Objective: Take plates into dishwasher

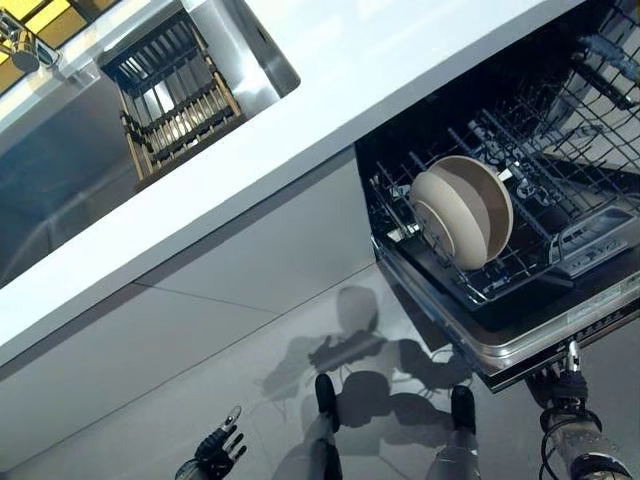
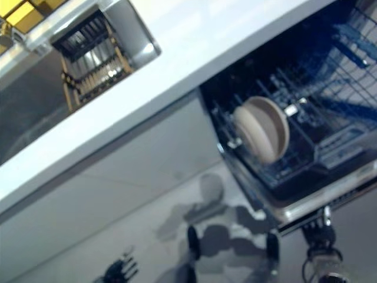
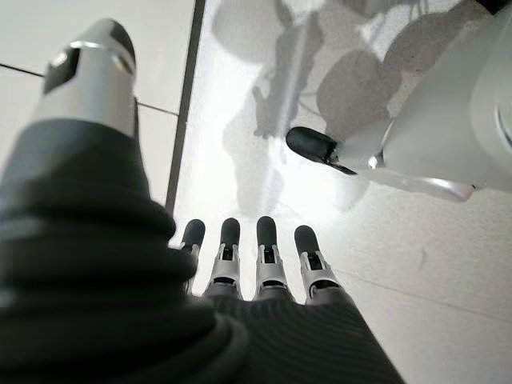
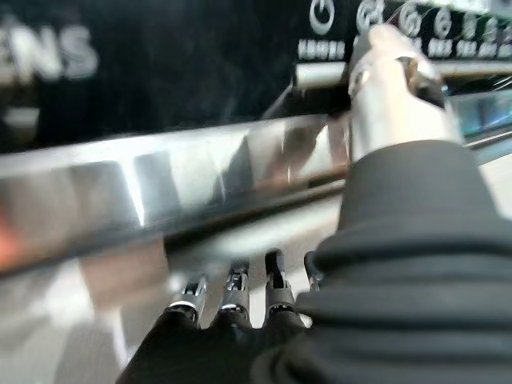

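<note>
At the upper left of the frame a dish rack [image 1: 175, 90] sits in the sink, with no plates showing in it. At the lower left the left hand [image 1: 215, 450] hangs down, fingers [image 3: 268, 248] straight and holding nothing. At the right, the plates [image 1: 462, 210] stand in the dishwasher [image 1: 560, 330] rack. At the lower right the right hand [image 1: 568, 385] is under the door's edge, fingers [image 4: 232, 292] straight against it. I think it should push the door up slowly and evenly.
</note>
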You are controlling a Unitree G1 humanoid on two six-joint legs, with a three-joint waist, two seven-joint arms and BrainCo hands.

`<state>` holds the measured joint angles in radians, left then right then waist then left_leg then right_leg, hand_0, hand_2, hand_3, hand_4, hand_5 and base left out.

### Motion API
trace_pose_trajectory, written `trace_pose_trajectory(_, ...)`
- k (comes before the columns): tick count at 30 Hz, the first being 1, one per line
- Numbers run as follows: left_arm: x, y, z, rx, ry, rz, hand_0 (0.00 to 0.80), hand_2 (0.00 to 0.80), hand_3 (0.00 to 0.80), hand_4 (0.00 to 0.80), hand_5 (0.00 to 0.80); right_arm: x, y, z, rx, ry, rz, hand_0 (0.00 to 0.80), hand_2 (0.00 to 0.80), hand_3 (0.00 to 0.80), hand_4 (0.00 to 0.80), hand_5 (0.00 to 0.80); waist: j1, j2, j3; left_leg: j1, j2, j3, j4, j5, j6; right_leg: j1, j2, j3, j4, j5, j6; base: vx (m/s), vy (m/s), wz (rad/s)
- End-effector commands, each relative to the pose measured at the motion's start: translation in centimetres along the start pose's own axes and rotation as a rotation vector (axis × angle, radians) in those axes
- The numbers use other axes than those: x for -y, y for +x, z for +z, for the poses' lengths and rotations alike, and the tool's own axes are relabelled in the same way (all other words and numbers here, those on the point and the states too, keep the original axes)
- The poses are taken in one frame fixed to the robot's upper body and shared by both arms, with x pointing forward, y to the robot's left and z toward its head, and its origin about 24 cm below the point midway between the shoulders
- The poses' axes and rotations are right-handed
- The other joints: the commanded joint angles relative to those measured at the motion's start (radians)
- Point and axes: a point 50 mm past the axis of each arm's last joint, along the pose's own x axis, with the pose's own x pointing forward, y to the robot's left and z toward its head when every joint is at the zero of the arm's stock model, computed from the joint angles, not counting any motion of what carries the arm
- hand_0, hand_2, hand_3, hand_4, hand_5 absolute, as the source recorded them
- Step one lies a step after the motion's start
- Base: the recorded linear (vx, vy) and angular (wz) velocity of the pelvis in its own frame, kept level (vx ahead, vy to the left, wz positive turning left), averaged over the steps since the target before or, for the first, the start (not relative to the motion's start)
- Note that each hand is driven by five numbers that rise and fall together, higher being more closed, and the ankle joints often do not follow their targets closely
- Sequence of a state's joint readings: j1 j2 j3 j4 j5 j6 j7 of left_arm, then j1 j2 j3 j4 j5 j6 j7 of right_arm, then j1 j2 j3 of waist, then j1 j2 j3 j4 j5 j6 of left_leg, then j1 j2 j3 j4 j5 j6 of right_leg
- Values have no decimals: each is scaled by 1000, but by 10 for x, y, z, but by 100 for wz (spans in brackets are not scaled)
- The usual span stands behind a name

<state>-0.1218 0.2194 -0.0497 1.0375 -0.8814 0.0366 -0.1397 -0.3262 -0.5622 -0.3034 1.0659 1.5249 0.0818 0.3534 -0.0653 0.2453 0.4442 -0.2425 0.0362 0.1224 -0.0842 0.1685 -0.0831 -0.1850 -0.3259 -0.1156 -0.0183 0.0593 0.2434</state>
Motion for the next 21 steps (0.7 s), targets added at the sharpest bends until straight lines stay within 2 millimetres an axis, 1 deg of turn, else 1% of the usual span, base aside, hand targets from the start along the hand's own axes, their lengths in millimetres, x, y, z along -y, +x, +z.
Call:
trace_pose_trajectory(1,15,4,-8,-18,0,-47,0,0,0,0,0,-129,34,19,55,-56,523,0,0,0,0,0,36,29,-34,-13,-4,-15,5,-16,-10,-170,-2,-5,179,-10,-95,17,110,-12)
trace_pose_trajectory(2,15,4,-10,-24,-1,-47,0,0,0,0,0,-141,34,18,50,-69,583,0,0,0,0,0,36,34,-39,-10,-7,-15,5,-17,-10,-169,-4,-5,178,-10,-95,22,110,-17)
trace_pose_trajectory(3,15,4,-12,-28,-2,-49,0,0,0,0,0,-146,35,17,51,-76,602,0,0,0,0,0,37,36,-42,-9,-8,-16,4,-17,-10,-168,-6,-6,177,-10,-95,27,97,-15)
trace_pose_trajectory(4,15,3,-16,-43,-1,-50,0,0,0,0,0,-170,35,13,37,-119,693,0,0,0,0,0,41,45,-52,-4,-13,-17,4,-18,-8,-164,-11,-8,176,-9,-94,26,74,-15)
trace_pose_trajectory(5,15,3,-17,-45,-2,-51,0,0,0,0,0,-174,35,12,35,-124,712,0,0,0,0,0,41,46,-54,-3,-15,-17,4,-19,-8,-163,-12,-9,175,-9,-95,35,92,-19)
trace_pose_trajectory(6,13,2,-20,-55,1,-52,0,0,0,0,0,-188,34,10,28,-137,777,0,0,0,0,0,43,50,-61,2,-17,-18,3,-20,-7,-159,-13,-11,172,-9,-95,37,81,-19)
trace_pose_trajectory(7,12,1,-23,-69,7,-52,0,0,0,0,0,-212,30,4,24,-161,869,0,0,0,0,0,46,54,-72,9,-20,-17,2,-22,-5,-152,-16,-13,170,-9,-95,34,74,-14)
trace_pose_trajectory(8,12,1,-23,-69,7,-51,0,0,0,0,0,-214,30,2,20,-166,878,0,0,0,0,0,45,54,-72,10,-20,-17,2,-22,-5,-151,-16,-13,170,-9,-95,29,67,-12)
trace_pose_trajectory(9,11,1,-24,-76,12,-51,0,0,0,0,0,-230,24,-5,5,-183,965,0,0,0,0,0,47,53,-79,15,-20,-17,1,-22,-4,-146,-18,-15,168,-8,-94,19,32,-11)
trace_pose_trajectory(12,11,1,-23,-87,21,-43,0,0,0,0,0,-264,8,-28,-17,-207,1112,0,0,0,0,0,46,42,-95,29,-19,-16,0,-23,0,-131,-17,-20,163,-4,-94,29,23,-10)
trace_pose_trajectory(16,10,2,-22,-97,40,-32,0,0,0,0,0,-293,-13,-48,-45,-231,1228,0,0,0,0,0,50,18,-122,57,-16,-16,-2,-27,2,-90,-18,-35,153,-4,-93,42,5,-13)
trace_pose_trajectory(19,9,2,-22,-102,48,-27,0,0,0,0,0,-299,-18,-55,-51,-264,1224,0,0,0,0,0,55,-1,-143,77,-12,-18,-3,-28,2,-58,-18,-48,146,-4,-91,56,-19,-1)
trace_pose_trajectory(21,6,1,-24,-112,51,-5,0,0,0,0,0,-298,-16,-57,-48,-280,1186,0,0,0,0,0,60,-20,-163,96,-9,-22,-3,-32,1,-21,-14,-63,129,-2,-91,71,-38,10)
